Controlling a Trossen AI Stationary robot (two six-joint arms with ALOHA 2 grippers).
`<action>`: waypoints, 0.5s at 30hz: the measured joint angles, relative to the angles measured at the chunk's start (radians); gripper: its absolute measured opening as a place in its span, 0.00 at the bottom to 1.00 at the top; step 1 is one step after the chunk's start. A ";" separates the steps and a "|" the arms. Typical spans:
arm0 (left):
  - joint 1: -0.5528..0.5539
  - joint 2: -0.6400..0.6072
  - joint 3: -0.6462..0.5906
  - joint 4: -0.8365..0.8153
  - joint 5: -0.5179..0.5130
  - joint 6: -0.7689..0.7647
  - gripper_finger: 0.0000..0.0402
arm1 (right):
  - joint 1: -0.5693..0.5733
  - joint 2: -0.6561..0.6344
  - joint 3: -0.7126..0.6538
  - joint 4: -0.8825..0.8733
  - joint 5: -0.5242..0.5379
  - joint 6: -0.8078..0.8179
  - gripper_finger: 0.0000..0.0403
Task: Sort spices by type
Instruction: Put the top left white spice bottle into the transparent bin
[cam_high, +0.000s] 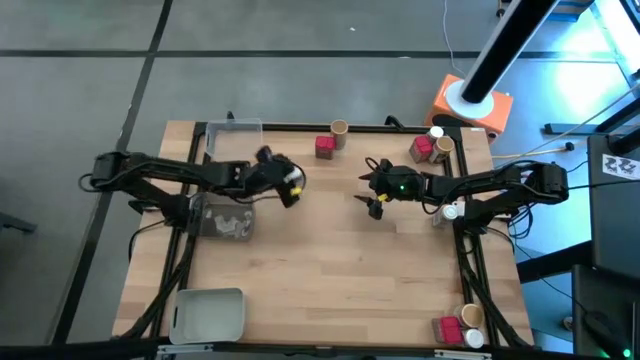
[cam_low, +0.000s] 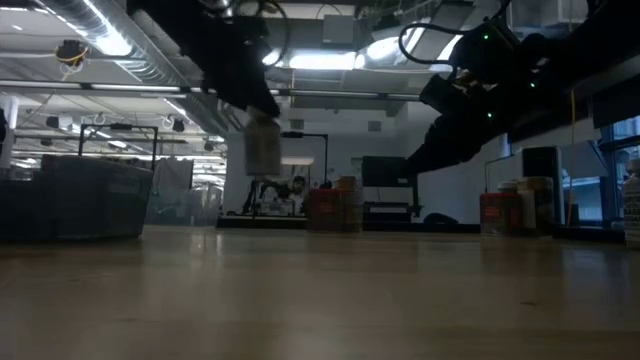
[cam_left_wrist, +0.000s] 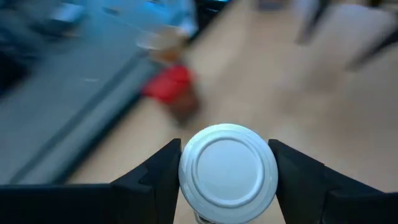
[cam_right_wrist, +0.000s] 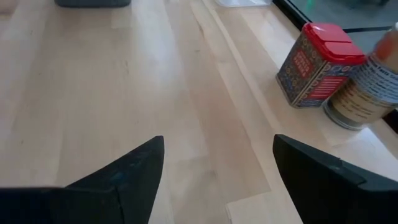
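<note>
A round jar with a white lid (cam_left_wrist: 227, 169) sits between the fingers of my left gripper (cam_high: 290, 187), which is shut on it above the table's left middle. In the low view the jar (cam_low: 263, 146) hangs well above the tabletop. My right gripper (cam_high: 375, 203) stands open over the table's middle right with nothing between its fingers. A red box (cam_high: 325, 146) and a tan-lidded jar (cam_high: 340, 128) stand at the far edge. A second red box (cam_right_wrist: 317, 62) and a jar (cam_right_wrist: 365, 87) stand at the far right. My left gripper pinches the jar between its two fingers (cam_left_wrist: 163, 174), one on either side of the white lid's rim (cam_left_wrist: 186, 171). The fingers slant down from the table's left side. The jar (cam_low: 263, 146) is lifted clear of the table, about upright, with its body below the fingers.
A clear tray (cam_high: 232, 133) is at the far left and another (cam_high: 226, 222) lies under the left arm. A grey tray (cam_high: 208, 313) sits at the near left. A white-lidded jar (cam_high: 452, 210) stands by the right arm. More spices (cam_high: 460, 326) stand at the near right corner.
</note>
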 joint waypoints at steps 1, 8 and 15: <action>0.007 -0.021 0.000 -0.019 -0.048 0.002 0.48 | 0.000 0.000 0.000 0.000 0.002 0.000 0.75; 0.100 -0.129 0.000 -0.162 -0.218 -0.047 0.48 | 0.000 0.000 0.000 0.014 0.003 0.000 0.75; 0.240 -0.155 -0.058 -0.149 -0.257 -0.034 0.48 | -0.001 0.000 0.000 0.014 0.003 0.000 0.75</action>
